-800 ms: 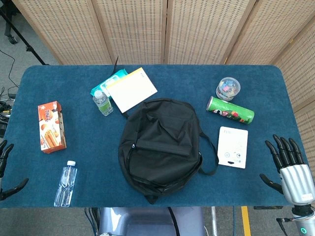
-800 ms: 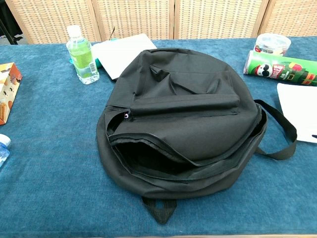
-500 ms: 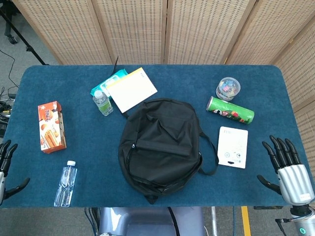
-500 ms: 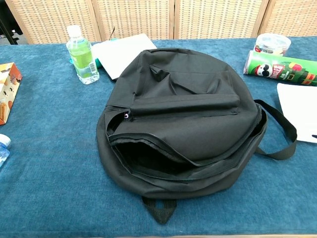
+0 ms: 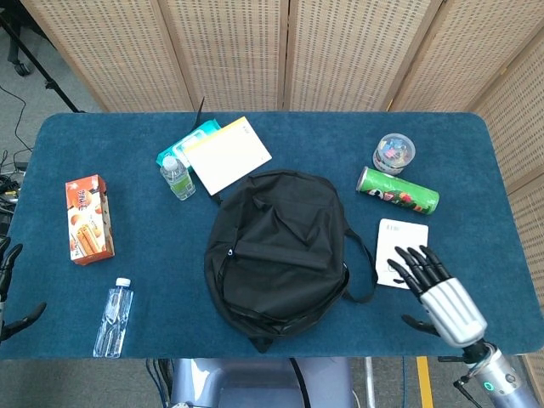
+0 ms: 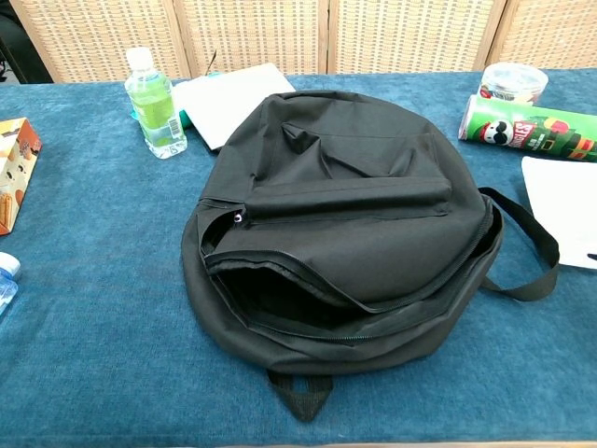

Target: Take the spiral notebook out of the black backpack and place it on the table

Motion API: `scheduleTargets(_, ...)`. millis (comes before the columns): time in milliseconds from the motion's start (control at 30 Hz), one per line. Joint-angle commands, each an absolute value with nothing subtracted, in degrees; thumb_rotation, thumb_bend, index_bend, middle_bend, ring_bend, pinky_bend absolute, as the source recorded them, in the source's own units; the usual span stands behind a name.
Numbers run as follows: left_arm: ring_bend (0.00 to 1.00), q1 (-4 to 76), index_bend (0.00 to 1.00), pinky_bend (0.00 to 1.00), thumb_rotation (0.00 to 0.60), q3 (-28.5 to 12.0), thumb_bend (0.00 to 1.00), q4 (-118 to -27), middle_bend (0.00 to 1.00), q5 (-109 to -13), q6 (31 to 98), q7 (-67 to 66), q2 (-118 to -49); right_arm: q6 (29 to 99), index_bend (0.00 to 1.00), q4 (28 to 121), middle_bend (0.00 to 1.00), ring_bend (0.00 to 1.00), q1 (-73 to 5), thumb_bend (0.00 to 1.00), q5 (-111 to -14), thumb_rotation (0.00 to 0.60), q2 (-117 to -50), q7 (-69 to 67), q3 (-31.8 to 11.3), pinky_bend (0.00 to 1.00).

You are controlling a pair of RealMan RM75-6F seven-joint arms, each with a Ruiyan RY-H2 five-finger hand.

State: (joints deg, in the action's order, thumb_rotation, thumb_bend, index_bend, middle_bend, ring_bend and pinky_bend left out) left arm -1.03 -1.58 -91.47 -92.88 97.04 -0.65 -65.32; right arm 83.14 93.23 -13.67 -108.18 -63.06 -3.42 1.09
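The right hand [image 5: 435, 285] has swung in from the table edge, fingers spread and empty — heading for the unzipped black fabric backpack [image 5: 276, 251]; left hand [image 5: 10, 293] idles, fingers apart.

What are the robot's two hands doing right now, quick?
Left hand: open, holding nothing, at the table's left edge.
Right hand: open, fingers spread, holding nothing, above the white card, right of the black backpack.

The text "Pringles" on the green can is clear enough to read.
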Motion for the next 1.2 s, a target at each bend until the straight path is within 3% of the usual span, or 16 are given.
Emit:
scheduleTargets(33, 0.00, -0.8, 0.00, 0.00, 0.600, -1.7, 0.15, -91.5, 0.00, -92.3, 96.2, -1.7, -65.4, 73.8, 0.00, 99.7, 0.00, 0.00, -22.0, 0.00, -112.6, 0.600, -60.5, -9.5, 2.1, 0.00)
scheduleTargets(500, 0.00, 0.2, 0.00, 0.00, 0.600, -2.8, 0.15, -90.7, 0.00, -88.7, 93.0, -2.3, -66.2, 55.2, 0.00, 102.8, 0.00, 0.00, -33.8, 0.00, -103.7, 0.600, -75.6, 0.7, -3.1, 0.00)
scheduleTargets(733, 0.00, 0.2, 0.00, 0.00, 0.600, -3.2, 0.16, -90.5, 0.00, -87.8, 92.8, -1.9, -66.3, 50.5, 0.00, 104.6, 0.00, 0.00, -35.7, 0.00, -96.4, 0.600, -81.7, 9.8, -5.3, 0.00)
scheduleTargets(1067, 0.00, 0.2, 0.00, 0.00, 0.600, -3.5, 0.16, -90.2, 0.00, -87.0, 92.6, -0.2, -65.9, 50.2, 0.00, 103.0, 0.00, 0.00, -37.1, 0.00, -82.4, 0.600, -90.2, 24.9, -8.7, 0.02)
scheduleTargets(1200, 0.00, 0.1, 0.00, 0.00, 0.600, -3.6, 0.16, -90.3, 0.00, -87.1, 92.9, 0.6, -65.6, 53.6, 0.08, 101.7, 0.04, 0.01, -36.6, 0.00, -79.5, 0.600, -94.1, 31.3, -8.2, 0.13)
